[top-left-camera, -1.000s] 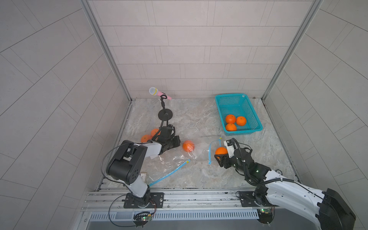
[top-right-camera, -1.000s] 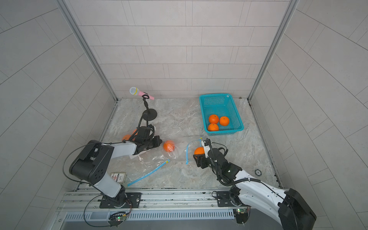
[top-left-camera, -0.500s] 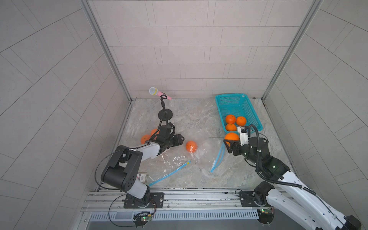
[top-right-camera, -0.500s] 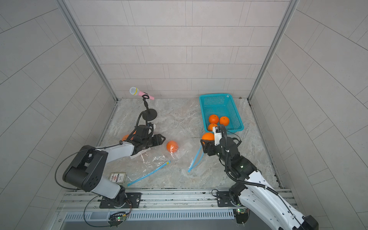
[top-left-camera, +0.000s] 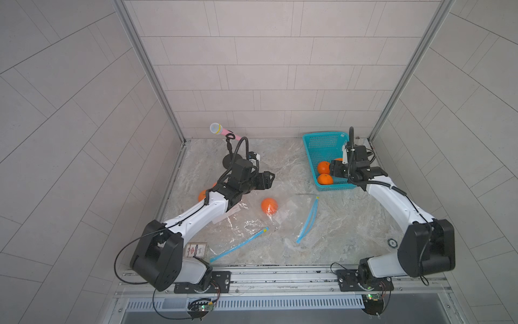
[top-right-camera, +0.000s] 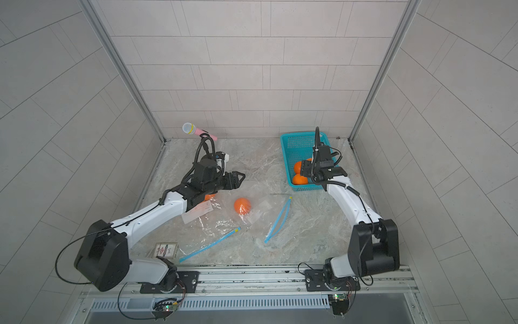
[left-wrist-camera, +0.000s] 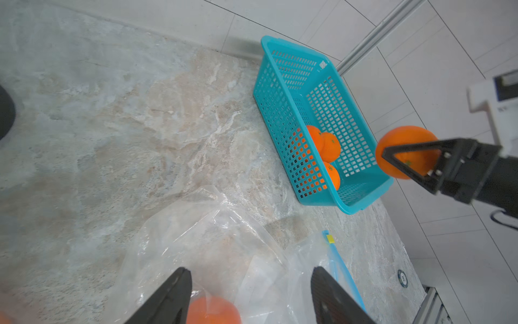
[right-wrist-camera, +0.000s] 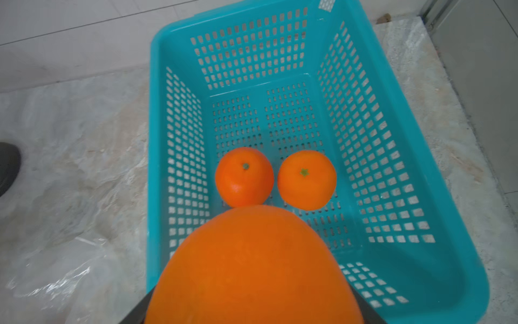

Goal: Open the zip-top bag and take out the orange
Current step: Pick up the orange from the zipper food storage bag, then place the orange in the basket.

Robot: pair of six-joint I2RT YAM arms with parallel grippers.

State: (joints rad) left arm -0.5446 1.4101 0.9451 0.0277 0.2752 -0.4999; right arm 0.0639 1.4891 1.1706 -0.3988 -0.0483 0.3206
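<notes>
The right hand (left-wrist-camera: pixel 392 153) is clenched round the orange (right-wrist-camera: pixel 252 266), one finger on each flank, and hangs just above the near end of the blue basket (right-wrist-camera: pixel 157 134). So the task's fruit is out of its bag, off the counter (top-left-camera: pixel 280 168) and in the air. Holding it over the basket rather than over bare stone looks deliberate. A round fruit set loose on the counter would roll, while the mesh walls would pen it in beside the other oranges (right-wrist-camera: pixel 244 176) lying at that same end. The grip sits across the widest part, which I judge is what keeps a smooth ball from squirting out.

The left hand (left-wrist-camera: pixel 249 269) is open and empty, its fingers spread wide above crumpled clear plastic (left-wrist-camera: pixel 210 238). It hovers over the middle of the counter near a second orange (top-left-camera: pixel 269 206), which lies either under that plastic or inside it; I cannot tell which. I read the wide spread as readiness to pinch that plastic next, or simply as a hand with nothing to pin down.

A flat bag (top-left-camera: pixel 300 211) lies limp between the two arms. Its blue zip strip (top-left-camera: pixel 309 220) is bowed into two strands, which suggests the mouth is open and nothing needs to brace it
</notes>
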